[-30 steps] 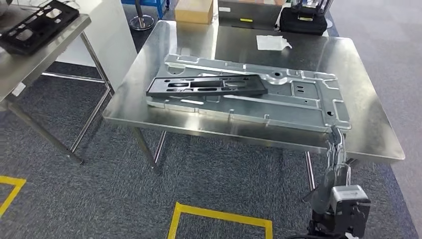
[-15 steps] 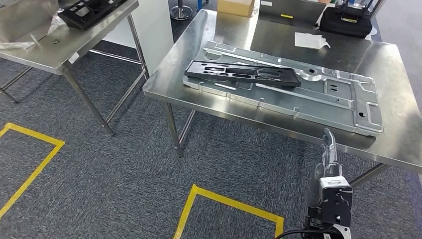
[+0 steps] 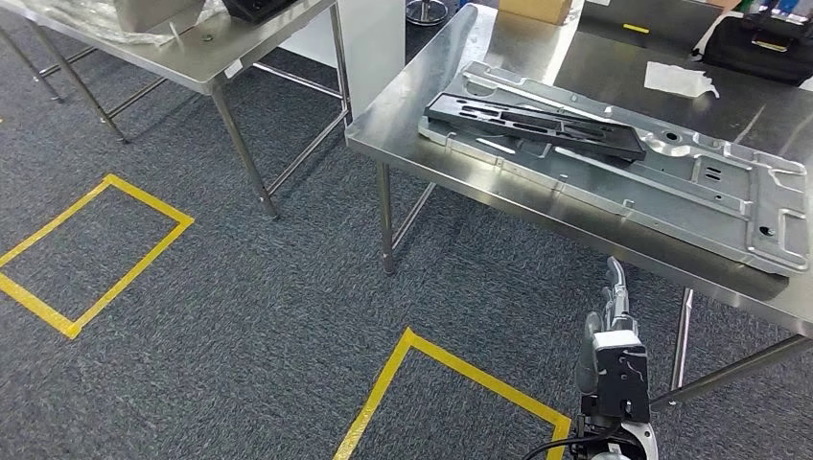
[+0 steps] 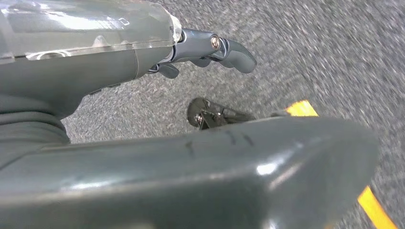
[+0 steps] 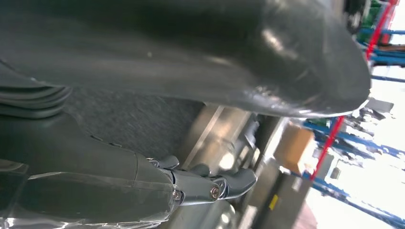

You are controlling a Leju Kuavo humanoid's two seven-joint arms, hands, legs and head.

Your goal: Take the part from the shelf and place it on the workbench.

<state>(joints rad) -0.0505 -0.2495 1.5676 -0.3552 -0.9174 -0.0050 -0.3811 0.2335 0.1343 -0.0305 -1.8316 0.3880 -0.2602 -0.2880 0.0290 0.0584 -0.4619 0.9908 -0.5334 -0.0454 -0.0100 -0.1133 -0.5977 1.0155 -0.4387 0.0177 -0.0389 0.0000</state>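
Meanwhile the black part (image 3: 533, 126) lies on the workbench (image 3: 403, 125), well apart from the right hand's (image 3: 612, 299) empty, loosely spread fingers (image 3: 615, 280).

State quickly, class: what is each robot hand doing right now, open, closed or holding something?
Left robot hand: holds nothing; open.
Right robot hand: open, fingers extended, holding nothing, hanging beside the workbench.

We see the part (image 3: 533, 126) lying on a plate (image 3: 671, 182) on the counter (image 3: 403, 120) at upper right, a second counter (image 3: 206, 57) at upper left.
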